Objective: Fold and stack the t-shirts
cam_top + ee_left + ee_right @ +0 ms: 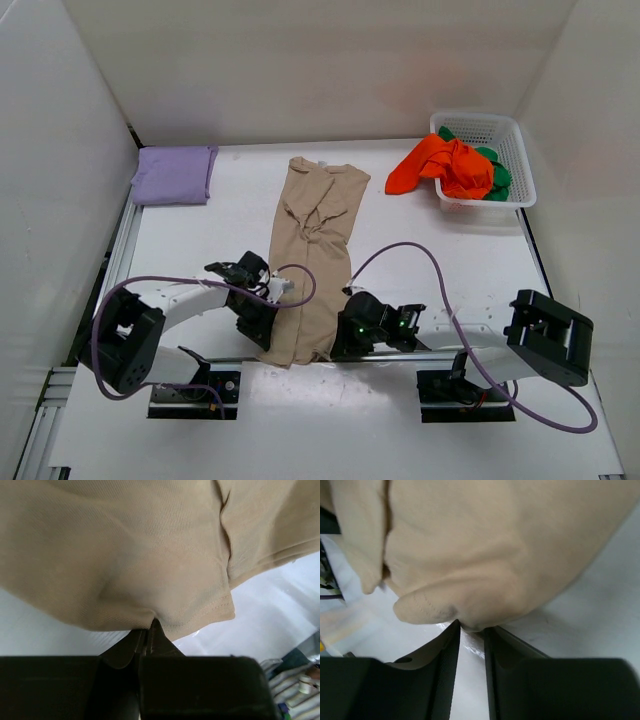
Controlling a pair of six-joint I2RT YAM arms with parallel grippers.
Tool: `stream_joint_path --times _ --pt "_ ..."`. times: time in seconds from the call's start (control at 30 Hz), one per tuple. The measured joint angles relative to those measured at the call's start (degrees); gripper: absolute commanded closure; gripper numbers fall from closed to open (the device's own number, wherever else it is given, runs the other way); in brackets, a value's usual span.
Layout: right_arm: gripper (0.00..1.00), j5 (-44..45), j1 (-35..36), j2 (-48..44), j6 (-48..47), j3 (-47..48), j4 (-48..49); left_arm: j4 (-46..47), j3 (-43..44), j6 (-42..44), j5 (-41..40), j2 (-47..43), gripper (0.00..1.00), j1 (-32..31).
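The beige t-shirt point(315, 250) lies lengthwise down the middle of the white table point(440, 260), folded in to a narrow strip. Its neck end points to 12 o'clock and its hem reaches the near edge at 6 o'clock. The cloth is a soft, fine-ribbed knit, creased and puckered around the chest, with a stitched hem along the bottom. The left arm lies low and bent inward across the table, and the left gripper point(151, 627) is at the shirt's 7 o'clock corner. Its black fingers are pressed tight together with a pinch of the hem bunched between the tips. The right arm reaches in low from the other side, putting the right gripper point(471, 627) at the 5 o'clock corner. Its fingers point(445, 655) stand a narrow gap apart with white table showing between them. A rounded fold of the hem sits right at their tips, and I cannot tell whether it is caught. The lavender t-shirt point(175, 175) lies at 10 o'clock as a flat, squared fold. At 2 o'clock is a white plastic mesh basket point(515, 135). The orange-red t-shirt point(450, 165) is crumpled in it and spills over its left rim onto the table, and the green t-shirt point(497, 175) is bunched beside and under it.
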Motion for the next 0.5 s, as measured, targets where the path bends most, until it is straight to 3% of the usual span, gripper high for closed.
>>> stream_joint_path --times 0.17,0.5 --pt "1.00 0.50 0.00 0.13 -0.81 0.00 1.49 0.66 2.16 0.15 -1.49 -0.35 0.90 0.00" --pt "1.00 7.48 -0.09 -14.25 -0.61 0.13 -7.39 -3.02 7.69 0.37 -3.17 -4.55 0.90 0.44"
